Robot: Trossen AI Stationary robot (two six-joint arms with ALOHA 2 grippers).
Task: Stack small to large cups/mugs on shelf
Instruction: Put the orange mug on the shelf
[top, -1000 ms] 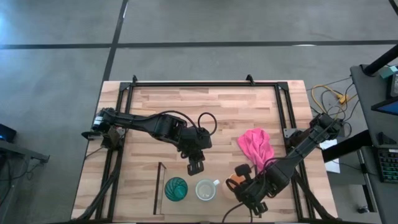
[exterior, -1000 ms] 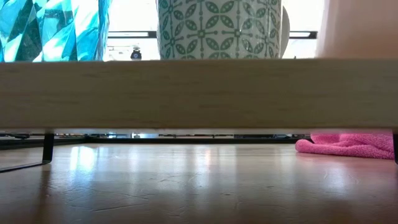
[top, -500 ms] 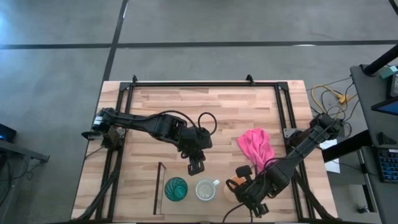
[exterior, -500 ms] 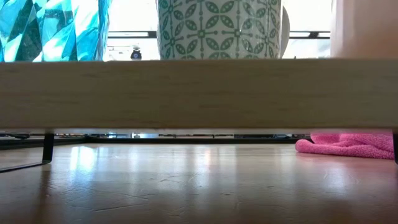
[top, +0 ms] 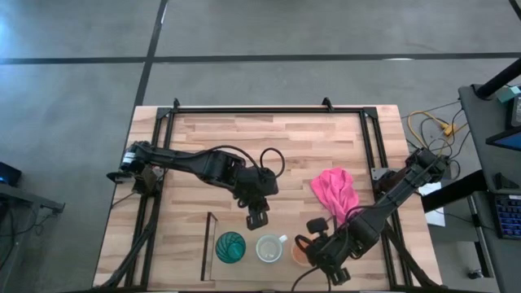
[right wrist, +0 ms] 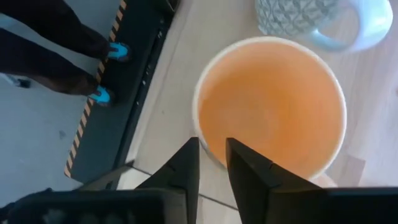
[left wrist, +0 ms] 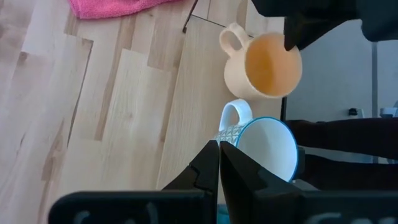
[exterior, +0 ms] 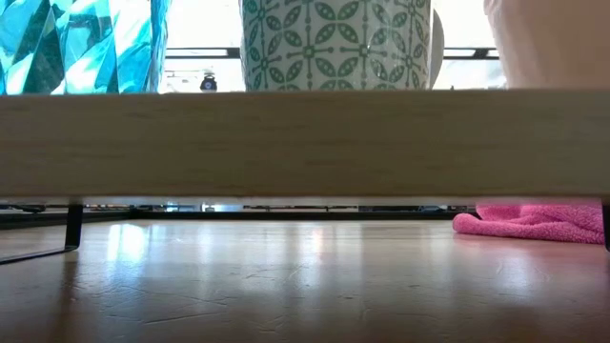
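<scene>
Left to right on the shelf (top: 210, 248): teal tumbler (top: 230, 247), white mug (top: 269, 248), orange mug (top: 300, 254). Our left gripper (top: 257, 218) waits above the tabletop (top: 212, 138), fingers together. Our right gripper (top: 312, 247) has fingers opening at the orange mug's rim; we judge a crooked grasp could knock the white mug's handle.

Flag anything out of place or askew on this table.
Only the pink cloth stands out, lying crumpled on the table behind the cups. The teal tumbler, white mug and orange mug stand upright in a row; nothing looks spilled or damaged.
</scene>
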